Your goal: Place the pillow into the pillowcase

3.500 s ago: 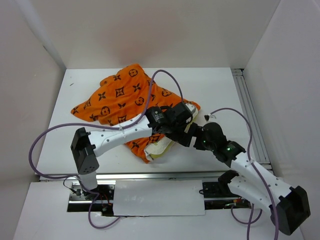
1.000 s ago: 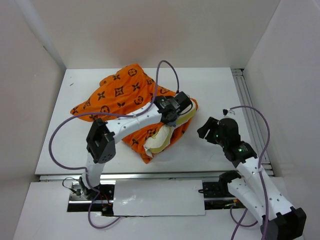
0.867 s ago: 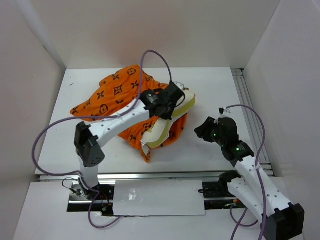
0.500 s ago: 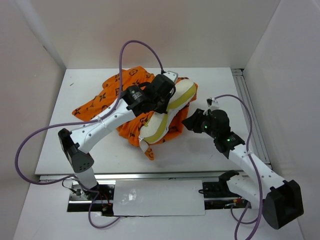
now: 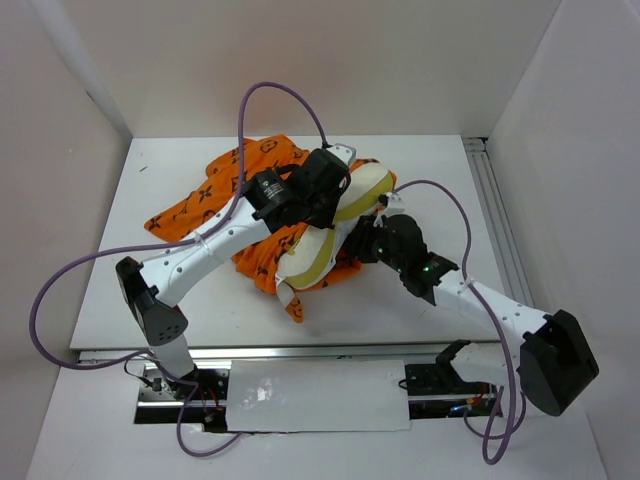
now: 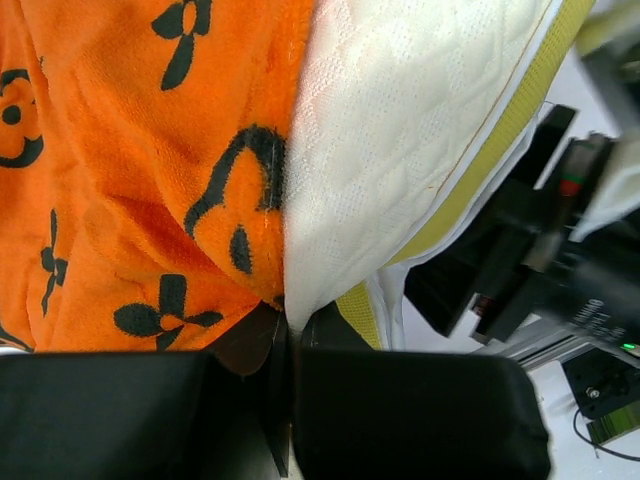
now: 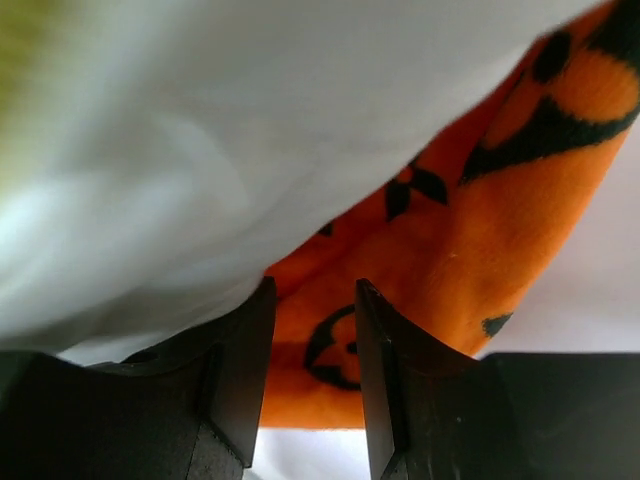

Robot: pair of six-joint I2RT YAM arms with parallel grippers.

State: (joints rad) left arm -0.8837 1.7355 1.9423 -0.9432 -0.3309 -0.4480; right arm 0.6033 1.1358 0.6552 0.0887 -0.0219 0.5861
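My right hand [image 7: 312, 345] has swung in from the right since a second ago and now sits beneath the pillow [image 5: 325, 245]. Orange pillowcase [image 5: 210, 195] cloth shows between its fingers — gripped or not, I cannot tell. My left hand [image 6: 285, 325] stays clenched on the pillowcase, with the pillow bulging out just right of it, mid-desk [image 5: 440, 180].

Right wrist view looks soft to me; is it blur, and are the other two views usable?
Right wrist view: the pillow is a featureless white smear, blurred, while the pillowcase print stays readable. Left wrist view: sharp, quilting visible. Top external view: even light, soft shadows, no glare.
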